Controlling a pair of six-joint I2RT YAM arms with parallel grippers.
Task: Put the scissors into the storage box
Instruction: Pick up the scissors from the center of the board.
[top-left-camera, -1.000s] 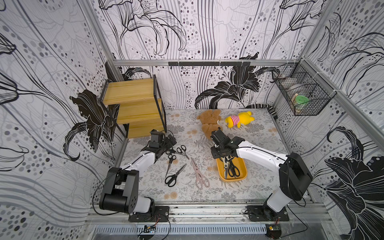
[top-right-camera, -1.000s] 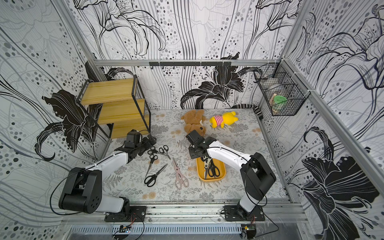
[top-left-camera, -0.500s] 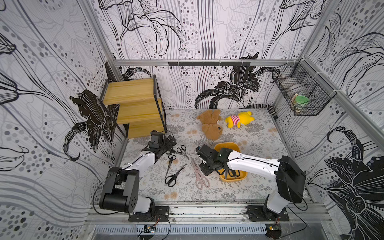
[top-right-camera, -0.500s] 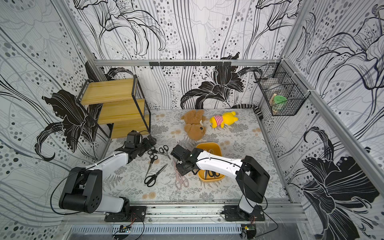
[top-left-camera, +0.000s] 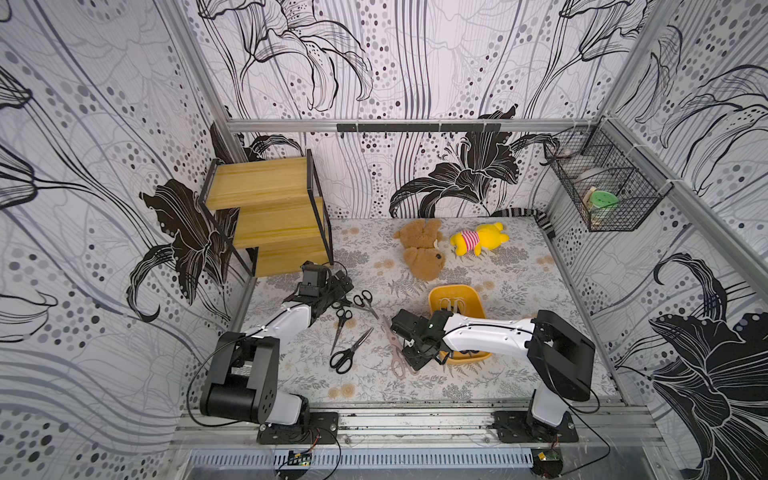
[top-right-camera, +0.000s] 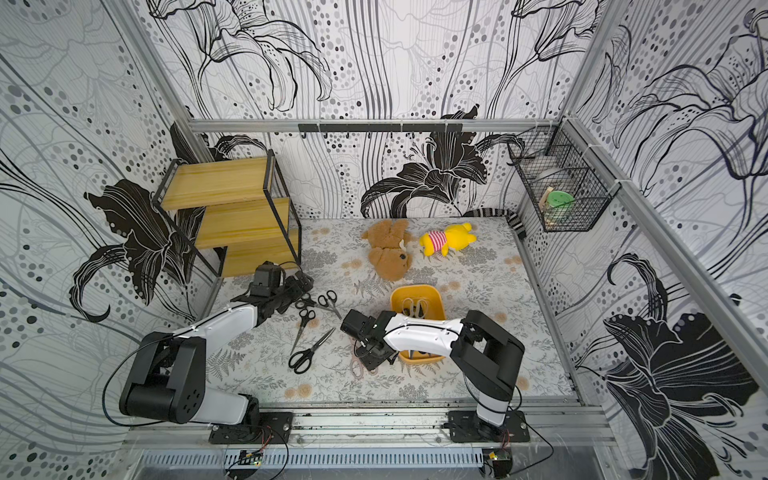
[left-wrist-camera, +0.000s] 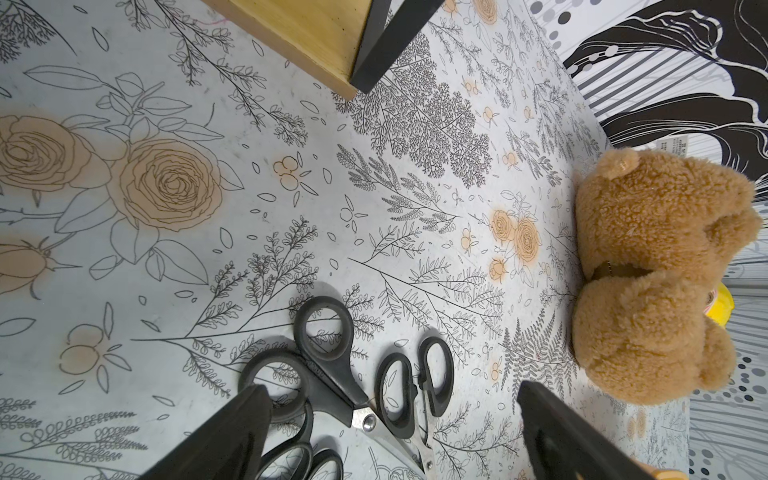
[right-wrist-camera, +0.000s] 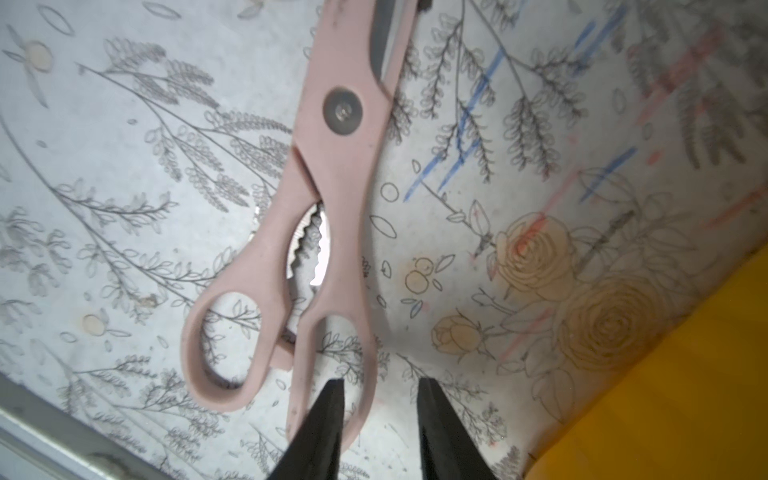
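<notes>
Right gripper (top-left-camera: 409, 353) sits low over the pink shears (top-left-camera: 398, 366) in both top views, just beside the yellow-orange storage box (top-left-camera: 455, 291), which holds several scissors (top-left-camera: 451, 305). Black scissors (top-left-camera: 347, 353) lie on the tabletop (top-left-camera: 519, 266) near the left gripper (top-left-camera: 338, 286). Left wrist view: the left gripper's fingers (left-wrist-camera: 249, 415) stand wide apart above black scissors. Right wrist view: the right gripper's fingers (right-wrist-camera: 328, 415) are apart, one pink handle loop between them.

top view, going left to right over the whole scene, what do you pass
wooden shelf → black scissors → pink scissors → yellow box → wire basket
</notes>
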